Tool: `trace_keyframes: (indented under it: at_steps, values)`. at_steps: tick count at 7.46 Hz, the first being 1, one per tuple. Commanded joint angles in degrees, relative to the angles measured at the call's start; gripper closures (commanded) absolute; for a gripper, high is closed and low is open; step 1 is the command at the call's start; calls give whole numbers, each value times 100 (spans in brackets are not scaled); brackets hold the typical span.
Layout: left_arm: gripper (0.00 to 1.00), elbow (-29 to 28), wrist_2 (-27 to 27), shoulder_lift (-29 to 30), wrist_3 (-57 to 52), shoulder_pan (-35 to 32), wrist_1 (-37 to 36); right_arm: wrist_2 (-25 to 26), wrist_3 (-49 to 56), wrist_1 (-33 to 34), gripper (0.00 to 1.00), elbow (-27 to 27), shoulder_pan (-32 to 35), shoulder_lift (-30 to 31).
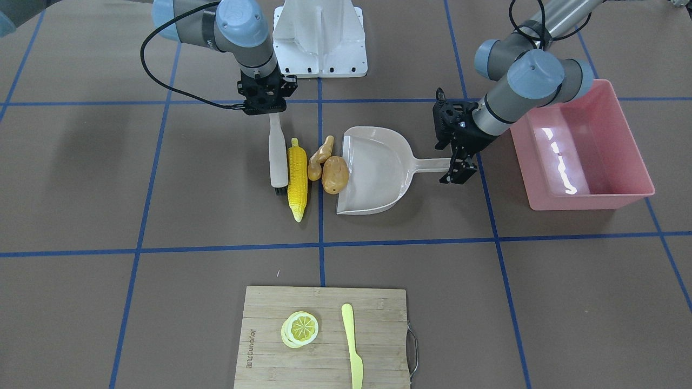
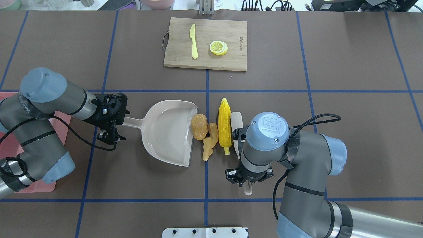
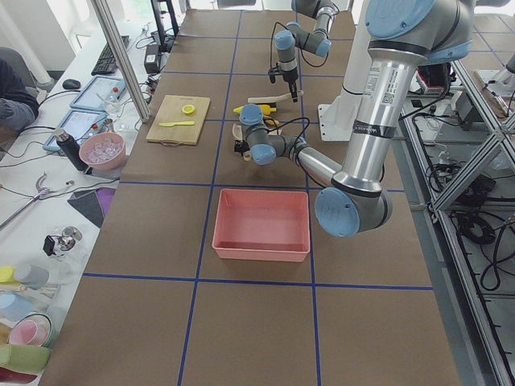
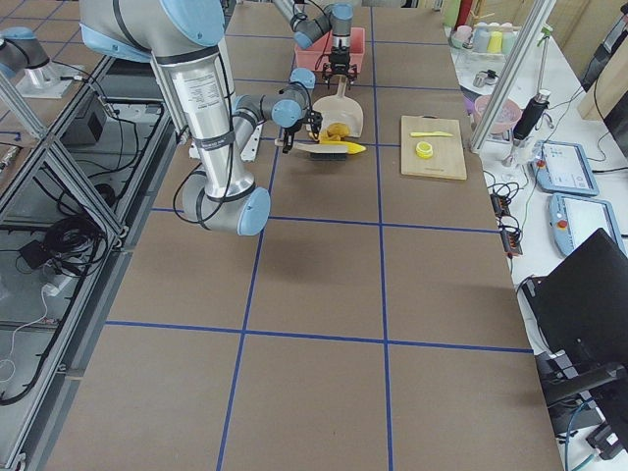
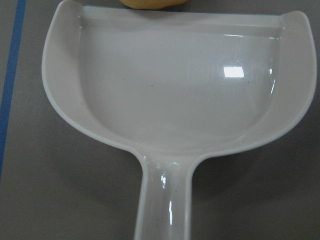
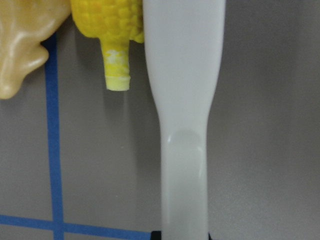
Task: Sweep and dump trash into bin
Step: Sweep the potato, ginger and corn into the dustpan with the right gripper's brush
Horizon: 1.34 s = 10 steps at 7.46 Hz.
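The yellow corn cob (image 1: 297, 178), tan ginger root (image 1: 320, 156) and brown potato (image 1: 335, 174) lie side by side on the table. The potato touches the open mouth of the beige dustpan (image 1: 378, 170). My left gripper (image 1: 458, 172) is open above the end of the dustpan handle (image 5: 165, 200), and the pan lies flat. My right gripper (image 1: 268, 108) is shut on a white brush (image 1: 278, 156), which lies along the corn on the side away from the pan. The pink bin (image 1: 581, 146) stands empty beyond the left arm. It is partly hidden in the overhead view (image 2: 61, 120).
A wooden cutting board (image 1: 324, 367) with a lemon slice (image 1: 300, 328) and a pale yellow knife (image 1: 351, 346) lies on the far side of the table from the robot. The white robot base (image 1: 319, 38) stands behind the brush.
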State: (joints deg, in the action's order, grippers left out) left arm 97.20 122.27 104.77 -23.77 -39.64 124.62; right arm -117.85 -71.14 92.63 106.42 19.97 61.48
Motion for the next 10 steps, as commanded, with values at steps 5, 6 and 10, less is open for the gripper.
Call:
trace_keyframes:
  at_steps: [5,6,10]
  values:
    - [3,0,-19,-106,187,0,141,184,-743,-1412,100,-909,-212,-583]
    - [3,0,-19,-80,310,9,150,184,-883,-1667,100,-1138,-230,-750]
    - [3,0,-19,-97,312,9,150,237,-1174,-1784,100,-1263,-230,-1200]
